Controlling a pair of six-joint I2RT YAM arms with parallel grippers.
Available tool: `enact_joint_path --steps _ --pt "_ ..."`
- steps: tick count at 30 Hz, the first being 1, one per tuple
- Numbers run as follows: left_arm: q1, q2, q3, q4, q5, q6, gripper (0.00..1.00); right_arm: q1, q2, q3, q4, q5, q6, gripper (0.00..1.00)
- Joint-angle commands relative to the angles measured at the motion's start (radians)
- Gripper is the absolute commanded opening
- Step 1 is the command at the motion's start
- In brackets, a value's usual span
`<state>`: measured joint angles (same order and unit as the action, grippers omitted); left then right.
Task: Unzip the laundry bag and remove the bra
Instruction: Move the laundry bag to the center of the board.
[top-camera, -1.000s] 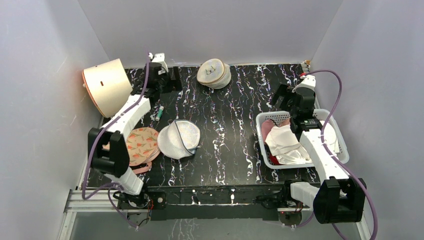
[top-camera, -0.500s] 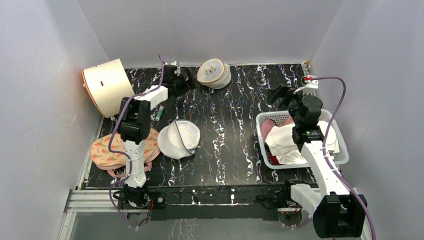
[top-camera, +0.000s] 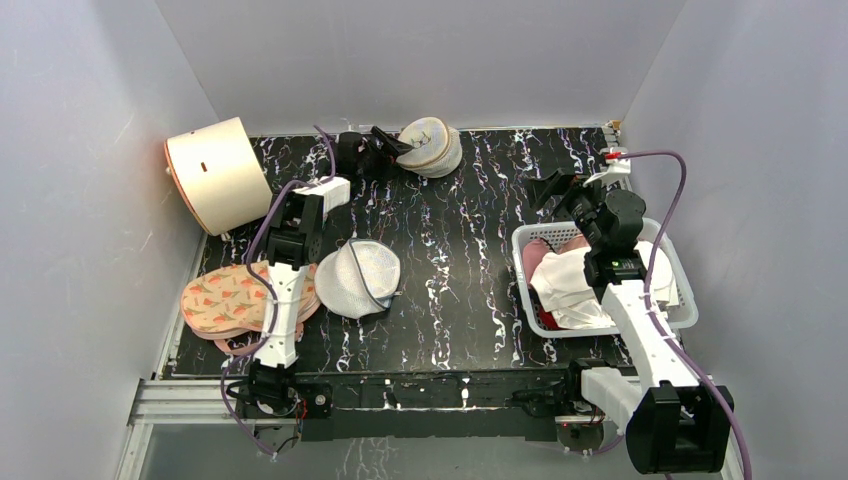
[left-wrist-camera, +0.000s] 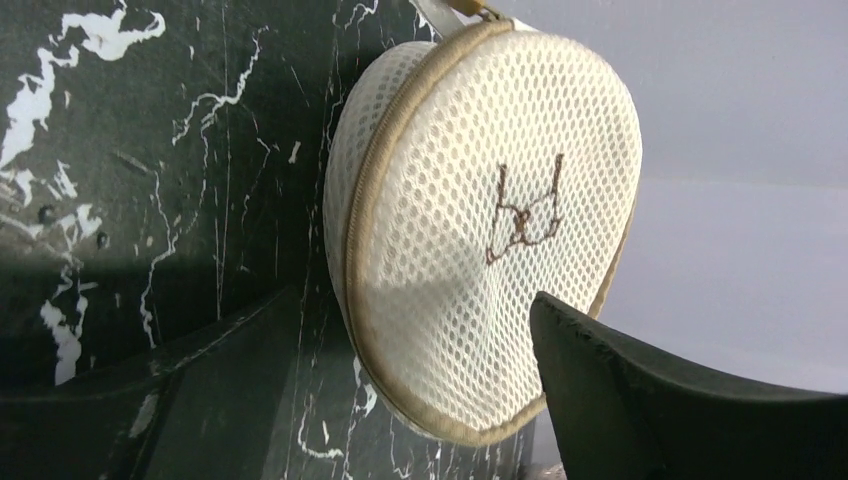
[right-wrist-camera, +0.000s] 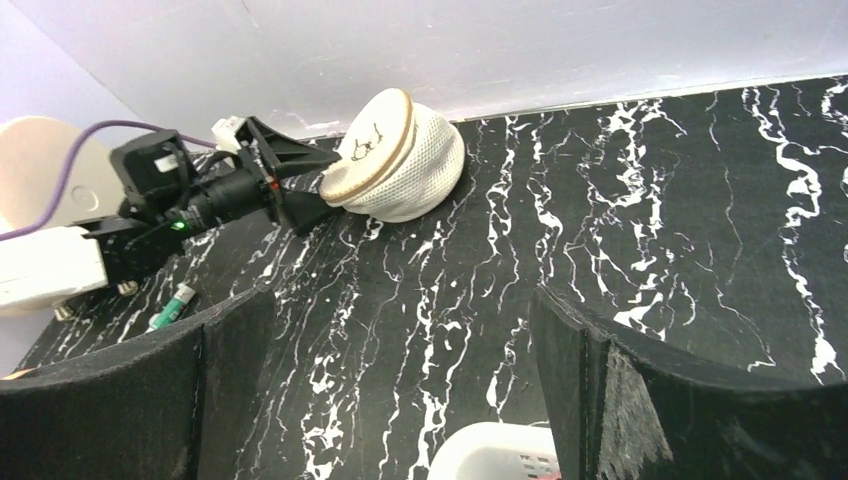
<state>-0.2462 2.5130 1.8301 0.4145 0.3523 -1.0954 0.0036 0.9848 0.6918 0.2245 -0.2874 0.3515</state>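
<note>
here the laundry bag (top-camera: 432, 146) sits tilted at the upper middle of the overhead view, its zipper (left-wrist-camera: 352, 250) closed. the left gripper (top-camera: 396, 152) is spread wide at its left rim, likely to pin it for unzipping. the right gripper (top-camera: 553, 190) hangs released and empty, right of centre. the bra is not visible.
</note>
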Motion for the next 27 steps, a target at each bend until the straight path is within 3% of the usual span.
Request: enact_joint_path --steps 1,8,16,22,27 --pt "-0.011 0.053 0.052 0.036 -0.007 -0.125 0.79 -0.007 0.01 0.016 0.105 -0.038 0.03 0.98" --pt "-0.002 0.088 0.098 0.063 0.081 -0.083 0.4 -0.007 0.044 0.051 0.033 -0.095 0.046 0.98" --pt "0.002 0.006 0.046 0.039 0.184 -0.003 0.08 0.055 0.045 0.081 -0.109 -0.158 0.063 0.98" --pt "0.0 -0.18 -0.104 -0.058 0.251 0.141 0.01 0.154 0.079 0.117 -0.274 -0.129 0.029 0.98" --pt "-0.004 -0.367 -0.266 -0.21 0.295 0.323 0.0 0.33 0.126 0.174 -0.39 -0.039 0.03 0.98"
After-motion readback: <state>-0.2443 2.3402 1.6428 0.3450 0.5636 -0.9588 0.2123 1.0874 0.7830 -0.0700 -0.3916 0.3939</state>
